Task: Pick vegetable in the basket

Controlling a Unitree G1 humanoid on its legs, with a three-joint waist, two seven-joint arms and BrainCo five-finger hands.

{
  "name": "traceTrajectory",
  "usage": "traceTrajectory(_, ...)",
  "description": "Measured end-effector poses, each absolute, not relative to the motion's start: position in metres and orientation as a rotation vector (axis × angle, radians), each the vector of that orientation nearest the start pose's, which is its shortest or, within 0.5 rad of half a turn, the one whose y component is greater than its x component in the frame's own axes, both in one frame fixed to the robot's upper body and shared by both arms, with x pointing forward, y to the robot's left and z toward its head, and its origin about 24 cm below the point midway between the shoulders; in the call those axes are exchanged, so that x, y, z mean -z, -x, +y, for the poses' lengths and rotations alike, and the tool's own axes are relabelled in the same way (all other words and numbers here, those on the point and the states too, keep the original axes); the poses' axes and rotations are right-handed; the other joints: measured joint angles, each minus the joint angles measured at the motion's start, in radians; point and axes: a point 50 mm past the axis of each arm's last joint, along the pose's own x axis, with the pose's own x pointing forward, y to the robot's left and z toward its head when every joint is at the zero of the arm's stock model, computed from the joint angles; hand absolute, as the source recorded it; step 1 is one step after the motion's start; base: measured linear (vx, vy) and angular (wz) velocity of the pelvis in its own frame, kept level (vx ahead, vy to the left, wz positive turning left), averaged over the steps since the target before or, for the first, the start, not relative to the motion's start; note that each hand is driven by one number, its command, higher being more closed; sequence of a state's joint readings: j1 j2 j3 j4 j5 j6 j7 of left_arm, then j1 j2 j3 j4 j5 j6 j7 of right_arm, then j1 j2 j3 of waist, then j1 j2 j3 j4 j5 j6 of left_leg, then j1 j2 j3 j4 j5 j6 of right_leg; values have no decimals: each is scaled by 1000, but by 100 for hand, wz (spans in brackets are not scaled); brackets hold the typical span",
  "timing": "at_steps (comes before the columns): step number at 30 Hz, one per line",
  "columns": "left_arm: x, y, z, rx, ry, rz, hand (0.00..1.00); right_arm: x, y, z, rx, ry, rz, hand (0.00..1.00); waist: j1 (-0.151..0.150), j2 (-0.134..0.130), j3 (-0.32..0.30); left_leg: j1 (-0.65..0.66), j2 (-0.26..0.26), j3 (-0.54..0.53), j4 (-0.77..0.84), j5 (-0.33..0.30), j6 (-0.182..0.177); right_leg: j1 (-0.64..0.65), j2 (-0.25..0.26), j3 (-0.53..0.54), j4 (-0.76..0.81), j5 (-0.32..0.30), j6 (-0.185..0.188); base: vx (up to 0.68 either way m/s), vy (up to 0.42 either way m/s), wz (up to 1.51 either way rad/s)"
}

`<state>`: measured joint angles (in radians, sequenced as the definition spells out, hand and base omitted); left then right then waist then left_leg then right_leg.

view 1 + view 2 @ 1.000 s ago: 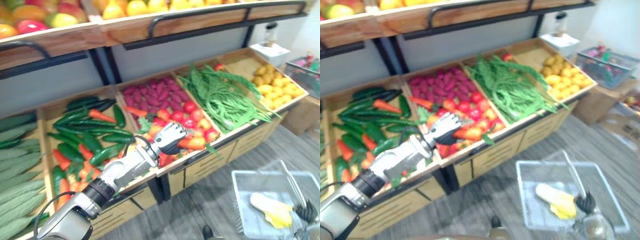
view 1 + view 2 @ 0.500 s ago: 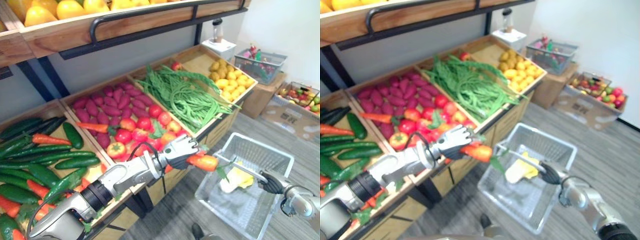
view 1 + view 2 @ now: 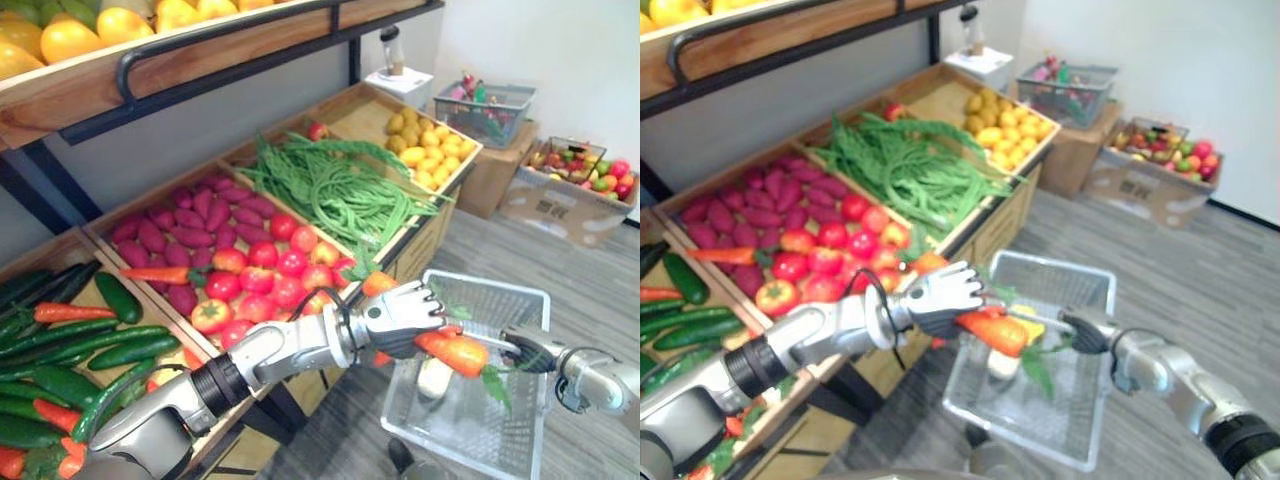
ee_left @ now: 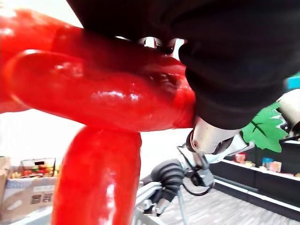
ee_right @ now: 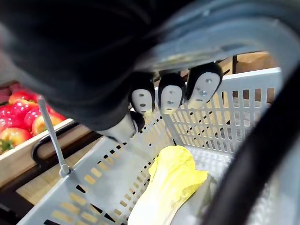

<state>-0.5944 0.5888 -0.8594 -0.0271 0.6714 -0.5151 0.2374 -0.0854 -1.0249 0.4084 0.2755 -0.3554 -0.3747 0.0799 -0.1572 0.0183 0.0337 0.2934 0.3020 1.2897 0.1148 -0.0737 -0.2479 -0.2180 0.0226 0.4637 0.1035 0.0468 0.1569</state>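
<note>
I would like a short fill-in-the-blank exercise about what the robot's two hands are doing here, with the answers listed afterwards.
1. The left hand holds a ____ above the wire basket.
2. The right hand has its fingers curled round the basket's ____.
3. A pale yellow ____ already lies inside the basket.

Missing words: carrot; handle; cabbage.

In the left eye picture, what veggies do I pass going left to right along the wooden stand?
cucumbers → purple sweet potatoes → green beans → small yellow produce
</note>
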Motion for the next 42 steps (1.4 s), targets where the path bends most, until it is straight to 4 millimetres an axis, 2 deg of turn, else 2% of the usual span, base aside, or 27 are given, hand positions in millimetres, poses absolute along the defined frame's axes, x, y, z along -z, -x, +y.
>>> traceTrajectory(9,-123,-232,27,906,-1048,-1152,100,-70,-254,-260,-578,1292,-19,100,-23,8,6,13,4,54,16,0,-1,-22,28,41,14,0,0,-64,-23,-16)
traceTrajectory(13,-118,-225,20,952,-1024,-1151,100,-72,-259,-258,-556,1285,-23,100,-28,7,9,25,12,73,29,-4,-7,-22,39,53,18,0,0,-64,-27,-12)
traceTrajectory(26,-122,-209,-9,981,-859,-1185,100,-78,-263,-244,-524,1171,-77,100,-29,5,11,23,27,85,50,-18,-14,-23,51,68,20,2,-1,-73,-26,-3)
traceTrajectory(36,-97,-223,-19,1003,-906,-1036,100,-91,-263,-230,-539,1089,-152,100,-32,4,22,17,30,93,64,-26,-14,-33,51,76,20,3,1,-68,-21,-2)
traceTrajectory(42,-75,-238,-12,1005,-992,-917,100,-102,-267,-222,-567,1091,-193,100,-34,-1,33,23,29,99,65,-26,-13,-38,53,79,22,3,2,-60,-21,-2)
